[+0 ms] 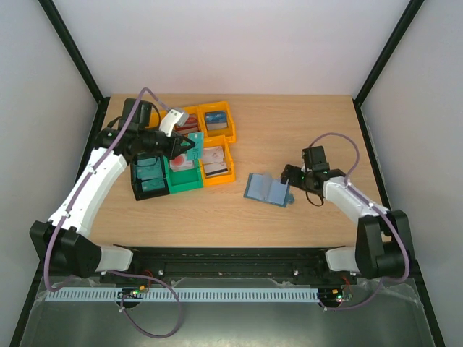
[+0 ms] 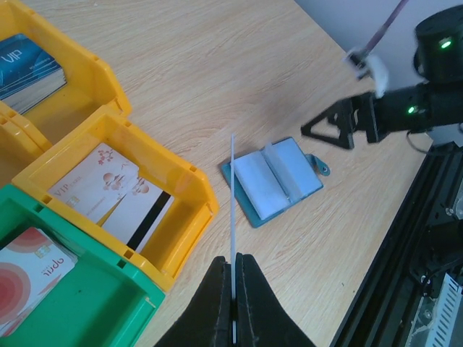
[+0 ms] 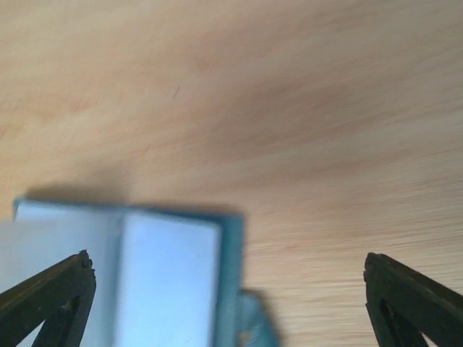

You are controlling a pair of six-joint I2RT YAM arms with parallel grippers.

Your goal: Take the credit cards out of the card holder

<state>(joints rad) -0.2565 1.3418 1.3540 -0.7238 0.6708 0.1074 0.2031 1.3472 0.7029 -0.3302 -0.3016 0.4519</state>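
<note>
A pale wooden surface (image 1: 304, 123) sits between white walls and black posts. The card holder (image 1: 268, 189) lies open and flat on it, teal-blue outside with pale blue-grey sleeves and a small tab, to the right of the green bin (image 1: 184, 181), past the orange bins. The green bin holds a white-and-red card (image 2: 29, 278). The near orange bin (image 2: 170, 165) against its right side holds pale cards (image 2: 108, 191), one with a black stripe. The far orange bin (image 2: 94, 76) holds a blue stack (image 2: 25, 65). The black bin (image 1: 148, 195) left of the green bin has teal contents that are hard to make out. The left jaws, above the green bin, are clamped on a thin card (image 2: 232, 195) with a teal face. The right jaws are spread wide at the holder's tab end; whether they touch it is lost in blur.
</note>
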